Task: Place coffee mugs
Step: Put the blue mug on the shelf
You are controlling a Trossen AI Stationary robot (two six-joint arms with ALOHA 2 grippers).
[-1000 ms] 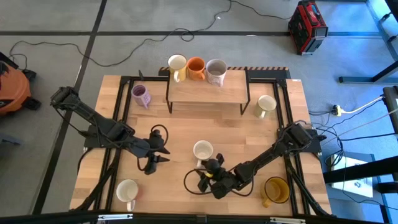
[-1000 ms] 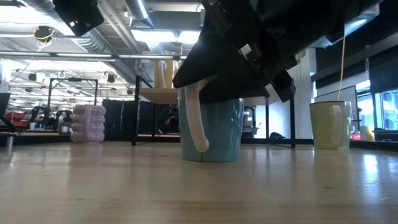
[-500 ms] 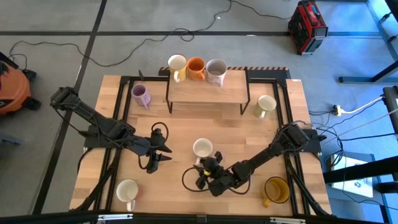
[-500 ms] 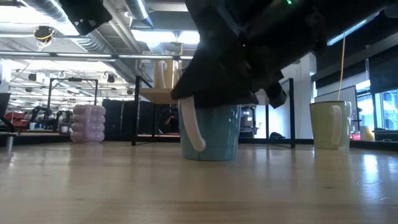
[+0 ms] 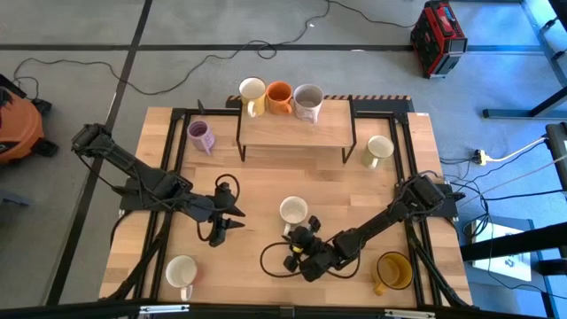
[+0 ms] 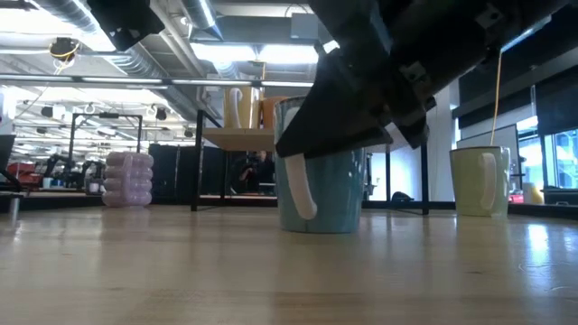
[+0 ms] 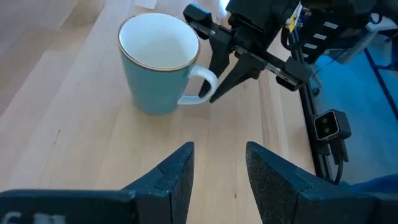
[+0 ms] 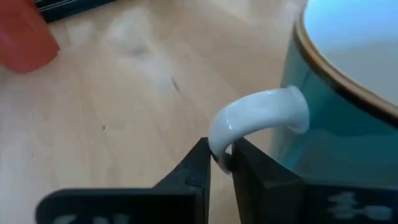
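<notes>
Glossy mint mug (image 7: 160, 65) with curved white handle (image 8: 258, 118) on wood-grain worktop (image 5: 266, 173); right end effector (image 8: 219, 160) pinches that handle; left end effector (image 7: 216, 165) open.

Bright, even overhead light; soft shadows; blurred right wrist close-up.

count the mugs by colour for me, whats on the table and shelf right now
cream-white: 3
orange: 1
lilac: 1
pale green-beige: 1
mint-blue: 1
amber-yellow: 1
total: 8 mugs
</notes>
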